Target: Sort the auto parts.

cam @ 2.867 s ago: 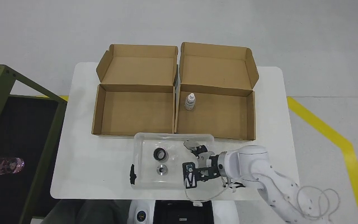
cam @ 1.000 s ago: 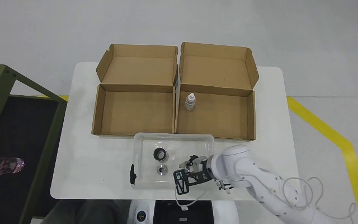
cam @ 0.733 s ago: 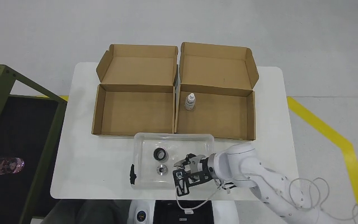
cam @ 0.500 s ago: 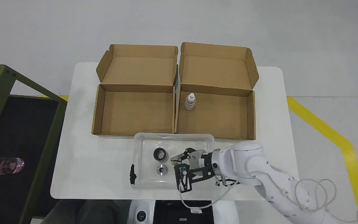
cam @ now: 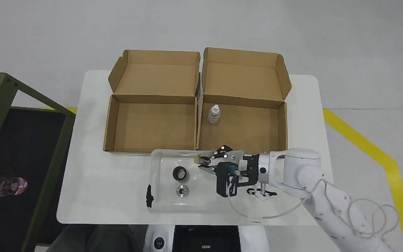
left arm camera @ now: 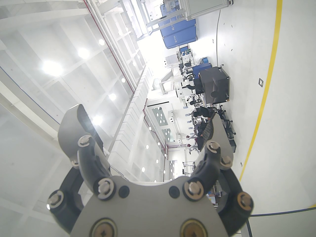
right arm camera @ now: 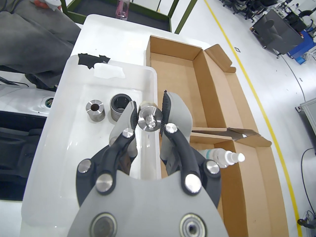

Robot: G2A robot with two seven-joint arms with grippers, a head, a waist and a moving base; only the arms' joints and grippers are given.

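My right tool [right arm camera: 148, 114] is clamped on a metal plug [right arm camera: 147, 122]. The plug's round face and little stud are turned back toward the wrist, so its axis runs along the fingers. It hangs above the clear tub [cam: 165, 153], just inside the far rim, and a sleeve [right arm camera: 95, 109] and a bearing [right arm camera: 119, 108] sit on the tub floor.

Both cardboard boxes lie just beyond that rim. The left box [cam: 154, 126] is off to my left, and the right box [cam: 252, 132], holding a spray bottle [cam: 214, 114], is nearer. I reckon the drop turns on which side of their shared wall I carry it.

My left tool [left arm camera: 143, 120] is spread wide and empty, aimed out across the room.
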